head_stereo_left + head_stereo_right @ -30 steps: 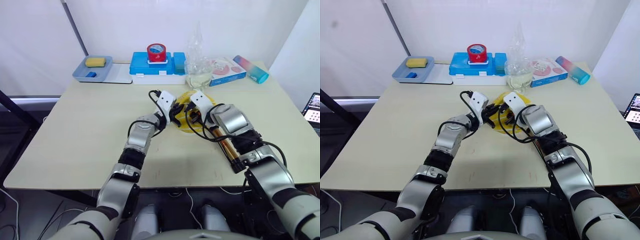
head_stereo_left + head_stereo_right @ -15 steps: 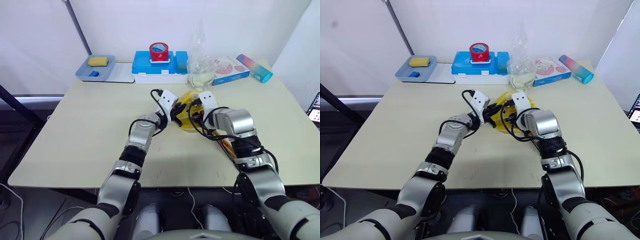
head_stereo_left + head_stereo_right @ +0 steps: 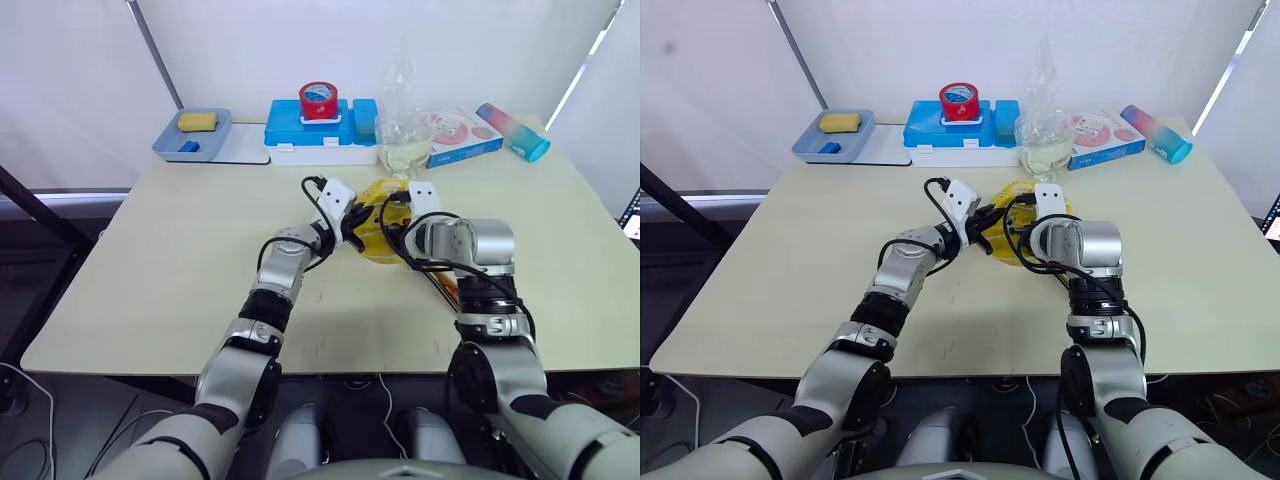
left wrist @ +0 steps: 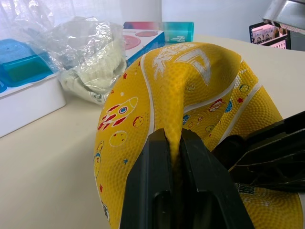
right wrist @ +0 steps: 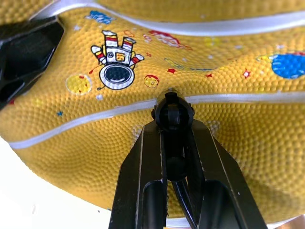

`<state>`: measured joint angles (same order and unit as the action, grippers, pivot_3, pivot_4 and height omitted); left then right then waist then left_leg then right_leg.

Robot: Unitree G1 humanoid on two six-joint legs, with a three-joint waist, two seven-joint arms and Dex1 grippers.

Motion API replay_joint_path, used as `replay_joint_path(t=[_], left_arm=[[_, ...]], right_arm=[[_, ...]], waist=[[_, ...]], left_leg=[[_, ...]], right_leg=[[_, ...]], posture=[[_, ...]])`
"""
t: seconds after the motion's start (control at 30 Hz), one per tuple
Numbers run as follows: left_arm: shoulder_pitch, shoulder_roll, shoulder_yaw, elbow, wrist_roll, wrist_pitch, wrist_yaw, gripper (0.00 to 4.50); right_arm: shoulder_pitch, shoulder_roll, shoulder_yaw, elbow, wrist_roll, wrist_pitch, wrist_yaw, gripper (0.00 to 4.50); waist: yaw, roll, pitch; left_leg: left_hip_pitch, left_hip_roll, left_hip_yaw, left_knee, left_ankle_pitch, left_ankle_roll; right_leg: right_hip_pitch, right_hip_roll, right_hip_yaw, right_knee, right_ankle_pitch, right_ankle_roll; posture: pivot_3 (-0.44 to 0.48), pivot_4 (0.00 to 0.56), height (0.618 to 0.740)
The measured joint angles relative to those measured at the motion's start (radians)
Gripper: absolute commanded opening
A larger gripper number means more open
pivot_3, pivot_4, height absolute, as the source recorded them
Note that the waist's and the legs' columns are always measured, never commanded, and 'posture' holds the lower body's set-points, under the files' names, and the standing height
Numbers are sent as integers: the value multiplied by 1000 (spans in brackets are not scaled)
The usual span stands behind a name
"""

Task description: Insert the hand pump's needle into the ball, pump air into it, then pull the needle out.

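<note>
The yellow ball (image 3: 376, 230) lies half flat at the table's middle, with white seams and small printed pictures. My left gripper (image 4: 174, 139) is shut on a raised fold of the ball (image 4: 190, 90). From the other side, my right gripper (image 5: 172, 123) is shut on the needle's black fitting (image 5: 172, 110), which presses onto a white seam of the ball (image 5: 248, 62); the metal pin itself is hidden. The black hose (image 3: 420, 264) loops under my right wrist. A short gold stretch of the hand pump (image 3: 448, 289) shows on the table beneath my right forearm.
Along the far edge stand a grey tray (image 3: 212, 148) holding a yellow sponge, a blue box (image 3: 320, 135) topped by a red tape roll (image 3: 318, 100), a clear plastic bag (image 3: 402, 140), a pink-and-white box (image 3: 462, 135) and a teal-pink tube (image 3: 512, 131).
My right elbow has swung inward so the forearm now covers most of the pump, while both grippers have stayed at the ball. The camera has shifted a little.
</note>
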<state>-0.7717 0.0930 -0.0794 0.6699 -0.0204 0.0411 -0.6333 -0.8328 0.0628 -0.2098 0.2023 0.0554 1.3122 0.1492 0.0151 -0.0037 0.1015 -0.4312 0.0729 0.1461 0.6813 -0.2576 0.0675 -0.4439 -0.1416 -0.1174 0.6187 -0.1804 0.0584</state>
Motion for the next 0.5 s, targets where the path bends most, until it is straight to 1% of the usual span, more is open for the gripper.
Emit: replay_joint_path(t=[0.07,0.1,0.13,0.17,0.2,0.23,0.27,0.3,0.33,0.37,0.5], left_arm=[[-2,0,0,3,0,-2,-1,0],[-3,0,0,4,0,-4,-3,0],[-6,0,0,5,0,-5,-4,0],[-7,0,-1,7,-1,-6,-7,0],[-9,0,-1,7,-1,-8,-7,0],[-10,-1,-1,8,0,-8,-7,0],[-11,-1,-1,8,-1,-9,-8,0],[-11,-2,-1,8,-1,-9,-9,0],[-11,-2,-1,8,-1,-9,-10,0],[-12,-3,-1,8,-1,-10,-12,0],[-16,-8,-1,7,-1,-15,-19,0]], right_arm=[[7,-3,6,-9,3,0,-1,5],[14,-12,19,-17,9,1,3,1034],[21,-19,32,-17,17,11,11,1416],[31,-20,44,-33,26,11,20,2039],[29,-24,48,-38,35,15,26,2371],[32,-28,64,-49,46,21,36,3035],[37,-43,88,-65,54,26,44,3471],[45,-55,109,-80,64,30,53,4216],[47,-59,116,-86,66,31,57,4391],[55,-72,132,-104,75,37,68,4455],[89,-138,166,-176,118,68,115,4455]], waist=[[0,0,0],[0,1,1],[1,1,1],[1,2,3],[1,4,5],[2,4,5],[2,4,6],[3,4,6],[3,4,6],[4,4,7],[8,6,10]], left_leg=[[0,0,-1,0,0,0],[-1,0,-1,0,0,0],[-1,0,-1,0,0,0],[-1,0,-1,0,0,0],[-1,0,-1,0,0,0],[-1,0,-1,0,0,0],[-1,0,-1,0,0,0],[-2,0,-1,0,0,0],[-2,-1,-1,0,0,0],[-2,-1,-1,0,0,0],[-6,-1,-1,0,0,1]], right_leg=[[0,0,-1,0,0,0],[0,0,-1,0,0,0],[0,0,-1,-1,0,0],[0,0,-1,-1,0,0],[0,0,-1,-1,0,0],[0,0,-1,-1,0,0],[0,0,-1,-1,0,0],[0,0,-1,-2,0,0],[0,-1,-1,-2,0,0],[0,-1,-1,-3,0,0],[0,0,-2,-10,0,1]], posture=[[0,150,739],[0,150,739],[0,150,739],[0,150,739],[0,150,739],[0,150,739],[0,150,739],[0,150,739],[0,150,739],[0,150,739],[0,150,739]])
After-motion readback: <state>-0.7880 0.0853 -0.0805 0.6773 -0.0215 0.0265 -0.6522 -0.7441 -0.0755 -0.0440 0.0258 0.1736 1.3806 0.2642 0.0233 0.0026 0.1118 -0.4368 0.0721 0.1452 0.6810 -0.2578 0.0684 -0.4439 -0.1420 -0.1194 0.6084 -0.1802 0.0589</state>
